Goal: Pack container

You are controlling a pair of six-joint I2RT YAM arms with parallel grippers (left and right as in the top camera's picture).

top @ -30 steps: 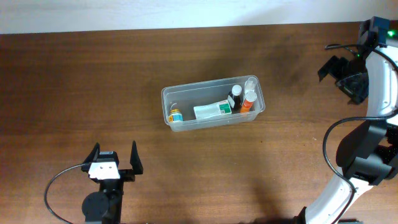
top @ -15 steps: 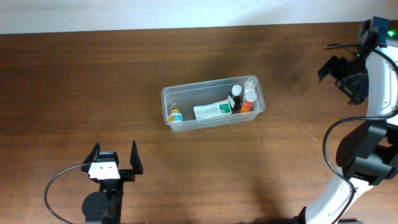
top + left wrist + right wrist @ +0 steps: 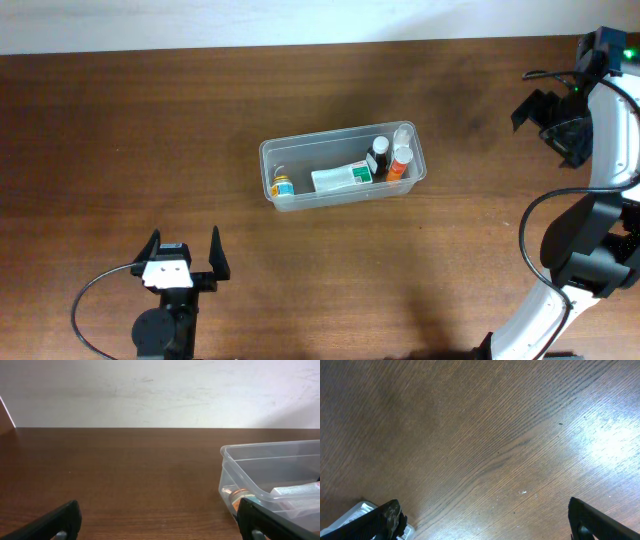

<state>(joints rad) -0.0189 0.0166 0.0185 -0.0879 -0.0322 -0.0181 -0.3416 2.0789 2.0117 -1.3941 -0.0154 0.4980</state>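
- Dark wooden bench (image 3: 120, 150)
- The container (image 3: 330, 136) lies well apart, ahead-right of my spread left hand (image 3: 184, 242)
- My right hand (image 3: 485, 527), also spread, is far to its right

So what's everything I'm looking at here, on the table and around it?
table: one, dark brown wood, under everything
wall: one, white, beyond the far edge
container: one, clear, mid-table
jar: one, yellow and blue label, container's left end
box: one, white and green, lying mid-container
dark bottle: one, white cap, container's right part
orange bottle: one, white cap, beside the dark one
clear bottle: one, container's far right corner
left gripper: one, black, open, empty, near edge
right gripper: one, black, open, empty, far right
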